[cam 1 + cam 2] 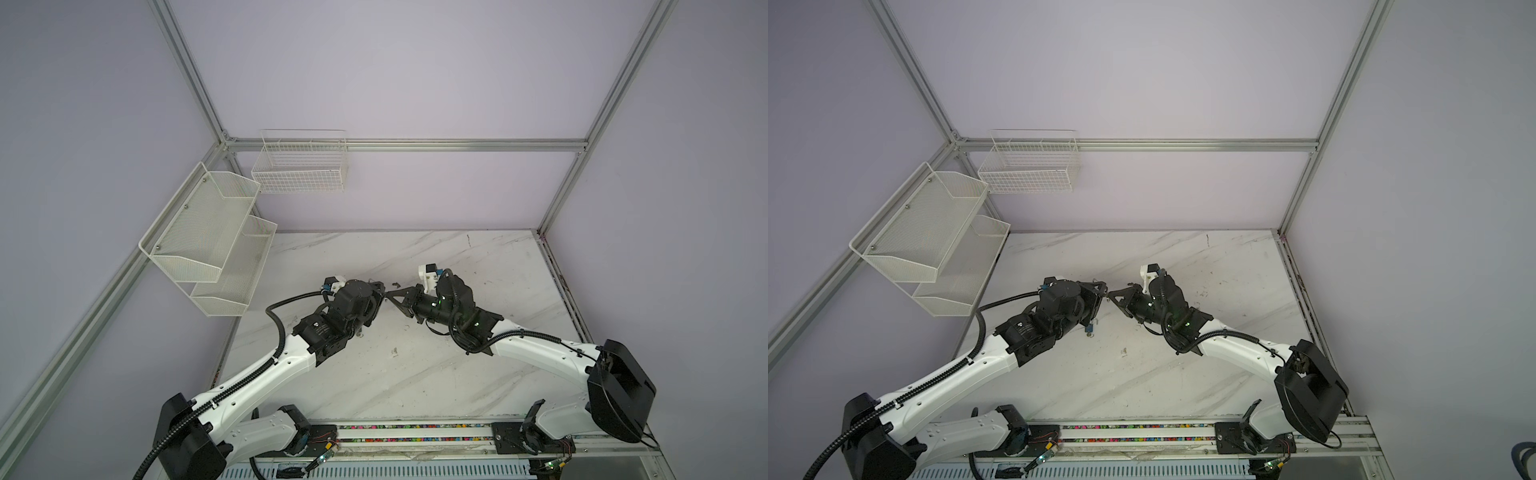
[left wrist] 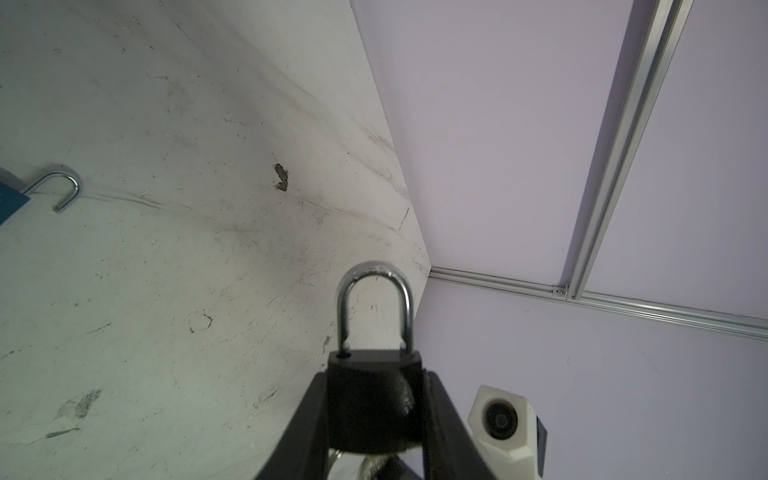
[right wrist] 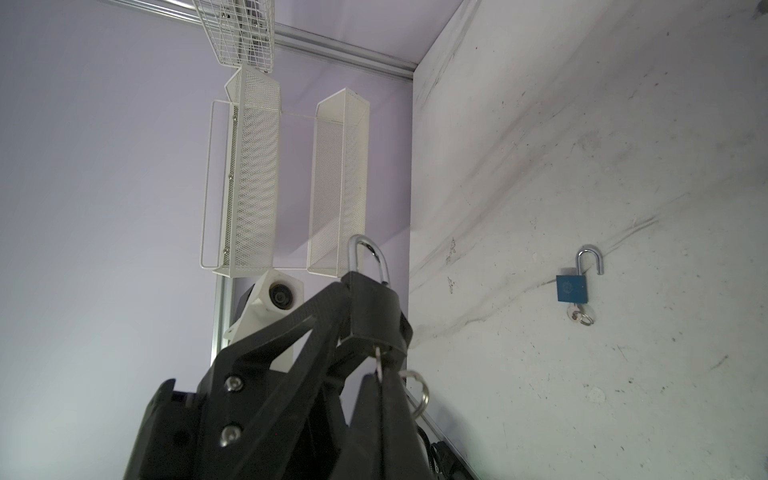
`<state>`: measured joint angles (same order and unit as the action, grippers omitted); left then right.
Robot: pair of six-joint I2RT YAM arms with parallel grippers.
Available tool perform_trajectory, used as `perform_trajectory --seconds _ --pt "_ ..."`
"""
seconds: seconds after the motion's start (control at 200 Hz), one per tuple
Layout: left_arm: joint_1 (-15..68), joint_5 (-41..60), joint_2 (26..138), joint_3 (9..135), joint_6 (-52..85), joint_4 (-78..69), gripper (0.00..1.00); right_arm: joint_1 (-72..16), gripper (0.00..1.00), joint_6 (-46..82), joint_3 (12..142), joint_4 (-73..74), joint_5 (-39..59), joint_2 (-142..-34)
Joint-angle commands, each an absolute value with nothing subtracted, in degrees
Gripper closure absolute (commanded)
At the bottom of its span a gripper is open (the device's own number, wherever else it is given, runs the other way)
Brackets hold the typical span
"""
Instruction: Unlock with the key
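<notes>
one black padlock (image 2: 374,401), left claw (image 2: 376,378), key (image 3: 378,362) inserted

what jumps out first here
Mid-table, the left gripper clamps a black padlock while the right gripper pinches the key in its base. A blue padlock lies on the table by the left arm, shackle swung open.

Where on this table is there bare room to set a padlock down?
Bare: the far strip of table along the back wall, and the near stretch by the front rail. Crowded: the middle, where left gripper holds the black padlock, right gripper its key, blue padlock beside them.
</notes>
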<state>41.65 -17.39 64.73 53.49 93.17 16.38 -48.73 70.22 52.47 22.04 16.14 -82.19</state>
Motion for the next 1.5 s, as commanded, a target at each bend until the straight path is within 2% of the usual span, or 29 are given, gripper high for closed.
perform_trajectory --seconds 0.0,0.215,0.395,0.5,0.655,0.775,0.905,1.055,1.155,1.28,1.495 --pt "42.9 -14.8 63.6 54.0 91.1 8.3 1.00 -49.4 1.00 70.5 51.2 20.2 16.4 -81.8" --pt "42.6 -15.9 63.3 55.5 87.5 11.5 1.00 -49.3 1.00 65.5 51.3 16.7 13.1 -80.1" --pt "42.3 -16.4 62.9 58.5 82.2 17.7 1.00 -49.3 0.87 60.6 50.8 12.9 9.7 -76.6" --pt "42.2 -16.9 61.9 59.6 79.2 21.3 1.00 -49.2 0.72 57.1 51.3 9.5 7.6 -74.8" --pt "42.1 -17.3 59.8 61.1 73.5 26.0 1.00 -49.0 0.57 53.0 51.6 6.6 6.3 -71.3" --pt "41.9 -17.4 57.8 62.3 62.5 27.5 1.00 -48.7 0.48 48.4 53.0 3.6 6.3 -68.6" --pt "41.8 -16.1 55.5 62.4 47.9 27.3 1.00 -47.9 0.44 40.8 56.6 -1.6 7.4 -67.5" --pt "41.8 -13.2 53.7 58.8 31.6 21.7 1.00 -47.6 0.35 33.0 60.5 -6.2 9.8 -66.5" --pt "41.8 -9.8 52.1 53.4 21.1 13.5 1.00 -47.2 0.34 29.8 65.7 -12.6 8.8 -69.4" --pt "41.8 -8.3 50.5 46.7 10.3 4.4 1.00 -47.2 0.32 23.6 71.5 -17.8 12.7 -73.5" --pt "41.8 -7.8 50.0 37.8 1.6 -9.9 1.00 -47.2 0.30 18.0 81.5 -28.3 9.7 -78.4"
